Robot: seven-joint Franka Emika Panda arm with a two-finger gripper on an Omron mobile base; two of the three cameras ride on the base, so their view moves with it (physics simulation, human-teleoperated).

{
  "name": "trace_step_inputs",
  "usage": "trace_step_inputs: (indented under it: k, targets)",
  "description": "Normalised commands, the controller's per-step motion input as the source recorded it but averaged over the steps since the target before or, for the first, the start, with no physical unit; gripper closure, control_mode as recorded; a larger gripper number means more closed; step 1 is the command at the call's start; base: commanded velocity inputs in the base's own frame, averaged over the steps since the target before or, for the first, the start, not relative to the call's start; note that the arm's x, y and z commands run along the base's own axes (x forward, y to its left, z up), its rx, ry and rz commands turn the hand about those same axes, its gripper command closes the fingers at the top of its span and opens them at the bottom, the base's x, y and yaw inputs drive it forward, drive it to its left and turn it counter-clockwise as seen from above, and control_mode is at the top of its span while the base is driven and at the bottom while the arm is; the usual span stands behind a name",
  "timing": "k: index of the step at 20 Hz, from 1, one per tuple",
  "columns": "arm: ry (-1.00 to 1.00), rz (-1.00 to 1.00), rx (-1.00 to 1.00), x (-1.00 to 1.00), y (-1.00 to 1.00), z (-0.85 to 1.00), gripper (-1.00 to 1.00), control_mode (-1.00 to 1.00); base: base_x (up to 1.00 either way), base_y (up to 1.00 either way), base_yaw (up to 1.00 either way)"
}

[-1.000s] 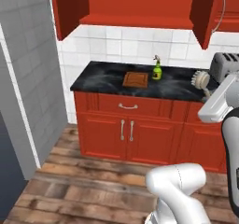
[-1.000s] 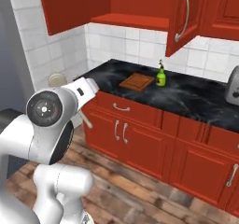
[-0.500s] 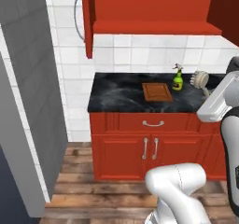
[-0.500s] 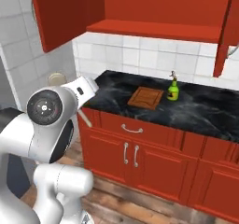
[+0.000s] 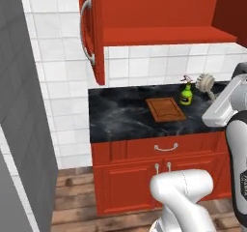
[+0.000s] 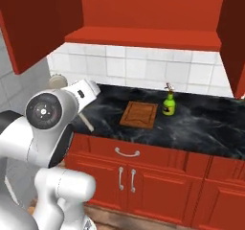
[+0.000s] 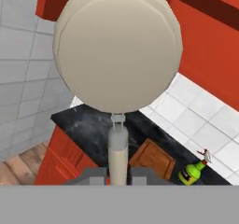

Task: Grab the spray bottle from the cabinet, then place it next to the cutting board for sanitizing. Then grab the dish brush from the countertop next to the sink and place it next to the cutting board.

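The gripper [image 7: 118, 174] is shut tight on the thin handle of the dish brush [image 7: 117, 50]. The brush stands straight out from the gripper toward 12 o'clock, its round cream head far end. On the black bench [image 5: 120, 117] the spray bottle [image 5: 186, 94] stands upright just beside the cutting board [image 5: 165, 108], at its 2 o'clock.

Black marble countertop [image 5: 120, 117] (white-veined), cutting board [image 5: 165, 109] flat on it, spray bottle [image 5: 186, 94] upright just beside
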Motion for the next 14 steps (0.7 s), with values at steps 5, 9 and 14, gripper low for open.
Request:
trace_step_inputs:
  k: [5,9,14]
  targets:
    - [0.00,0.00,0.00,0.00,0.00,0.00,1.00,1.00,0.58,0.06,-0.32]
    - [0.00,0.00,0.00,0.00,0.00,0.00,1.00,1.00,0.80,0.43,-0.28]
    - [0.00,0.00,0.00,0.00,0.00,0.00,1.00,1.00,0.88,0.47,-0.13]
